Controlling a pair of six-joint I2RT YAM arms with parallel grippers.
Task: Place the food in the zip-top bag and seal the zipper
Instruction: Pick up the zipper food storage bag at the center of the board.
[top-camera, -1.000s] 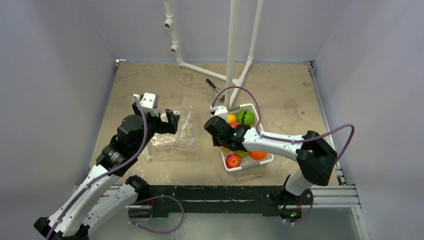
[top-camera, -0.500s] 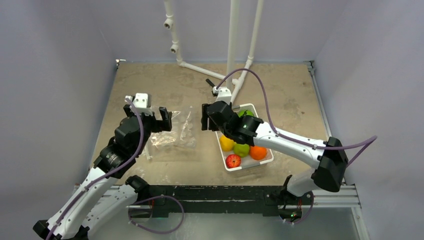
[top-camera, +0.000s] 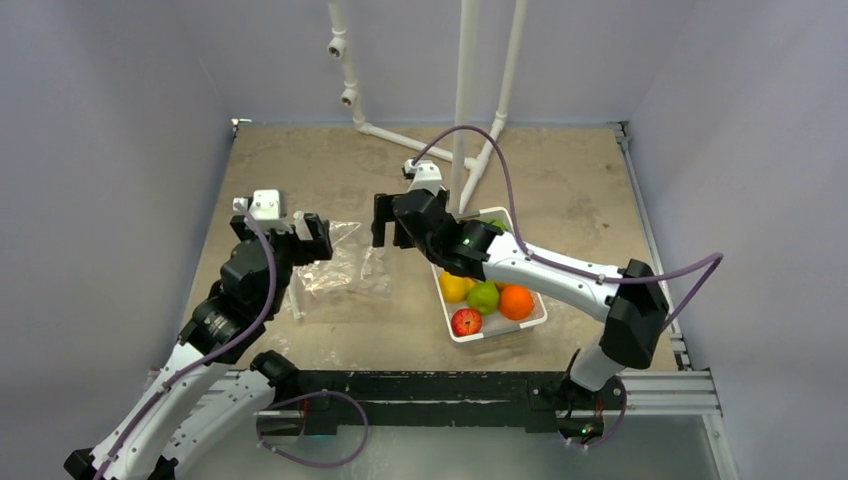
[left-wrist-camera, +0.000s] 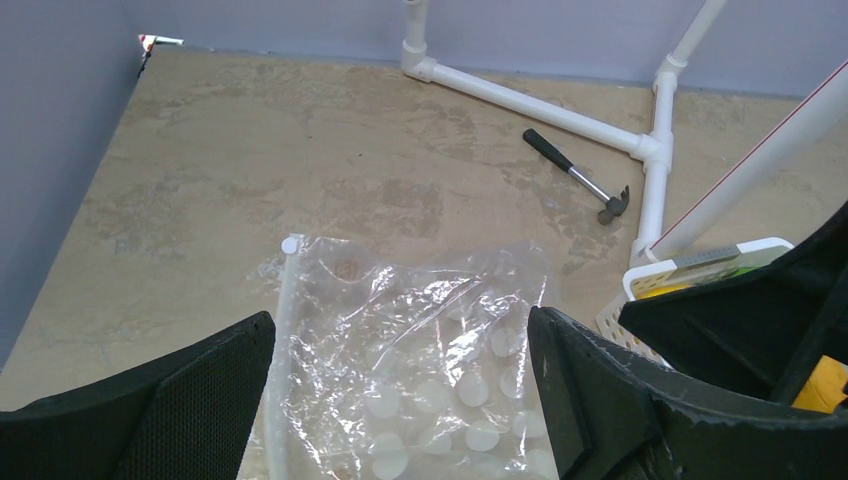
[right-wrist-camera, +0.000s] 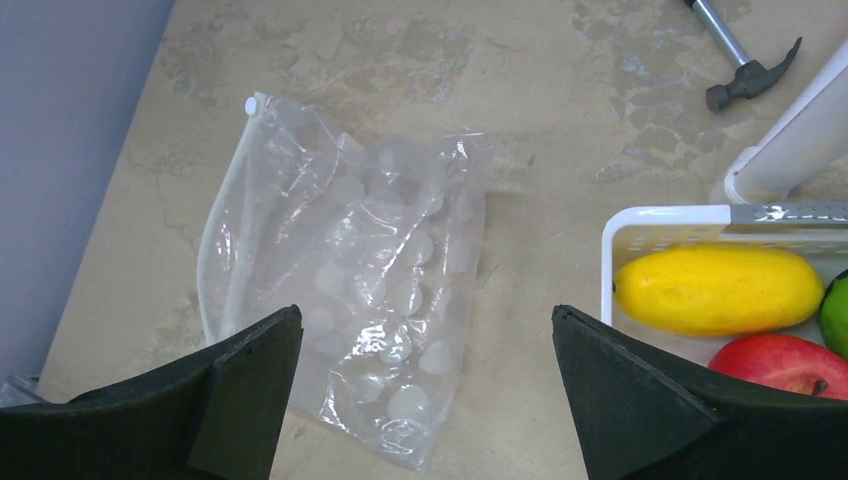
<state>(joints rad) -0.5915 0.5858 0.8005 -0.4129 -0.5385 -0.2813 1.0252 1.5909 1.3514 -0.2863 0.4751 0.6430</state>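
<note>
The zip-top bag (top-camera: 345, 268) lies flat and crinkled on the table between my two grippers. In the left wrist view the bag (left-wrist-camera: 410, 350) fills the gap between my fingers, and its zipper (left-wrist-camera: 278, 380) runs down its left edge. My left gripper (top-camera: 310, 240) hovers open over the bag's left part. My right gripper (top-camera: 386, 226) is open and holds nothing, just past the bag's right edge. The food sits in the white tray (top-camera: 535, 322): a lemon (right-wrist-camera: 720, 288), a red apple (right-wrist-camera: 780, 365), an orange (top-camera: 516, 302) and green pieces (top-camera: 483, 297).
A small hammer (left-wrist-camera: 580, 178) lies behind the tray, beside a white pipe frame (top-camera: 463, 90) that rises from the table's back. Grey walls close in on both sides. My right arm (top-camera: 560, 272) reaches across the tray.
My right gripper has lifted out of the tray and swung left to the bag's edge, its jaws opening wide with nothing in them. My left gripper has drifted a little to the left.
</note>
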